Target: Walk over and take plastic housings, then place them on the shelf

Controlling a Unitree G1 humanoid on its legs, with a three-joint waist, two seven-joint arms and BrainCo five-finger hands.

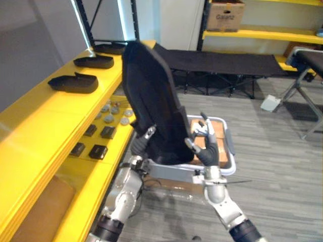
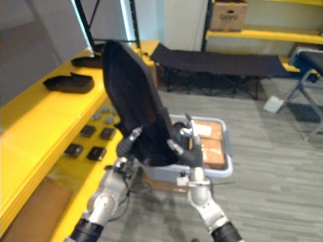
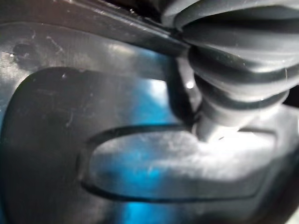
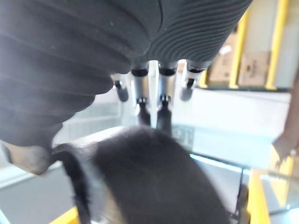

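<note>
Shelved: three black moulded housings [image 1: 73, 83] on the yellow shelf [image 1: 45, 118], far left.
Left hand [image 1: 148, 133]: clasps the edge of the tall black plastic housing [image 1: 151, 101].
Right hand [image 1: 209, 148]: open, letting go of it.
Remaining: we judge shelving it.

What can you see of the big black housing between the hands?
The housing is a long matte black plastic shell, wider at the bottom, narrowing to a rounded top; the left wrist view shows a moulded recess in it. It stands nearly upright, top leaning towards the yellow shelf, lower end by the grey bin. The left hand is against its lower left edge; the right hand is just off its lower right side, fingers open.
</note>
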